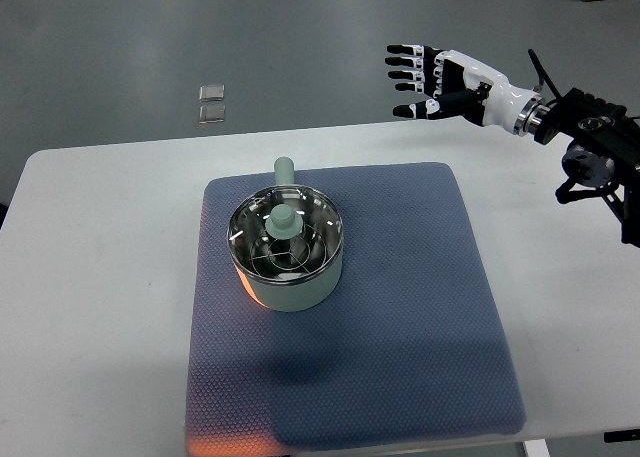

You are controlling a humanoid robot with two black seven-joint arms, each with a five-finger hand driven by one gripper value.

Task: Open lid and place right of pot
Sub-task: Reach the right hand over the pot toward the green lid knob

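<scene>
While its black-and-white fingers (408,62) are spread apart and straight, the right hand (428,80) holds nothing and touches nothing; it hangs in the upper right of the frame, past the far edge of the white surface (90,277), with its arm entering from the right edge; the thumb sits lower than the four fingers, pointing toward the left of the frame.

Well apart from that hand, near the middle of the frame, stands the pale green round pot (288,247) on a blue-grey textured mat (420,317); the glass lid with a pale green knob (284,222) sits closed on the pot, inside its metal rim; the pot's stubby green handle (284,169) points toward the top of the frame.

To the right of the pot the mat lies bare; between hand and lid nothing stands in the way; two small clear square items (211,103) lie on the grey floor in the upper left.
</scene>
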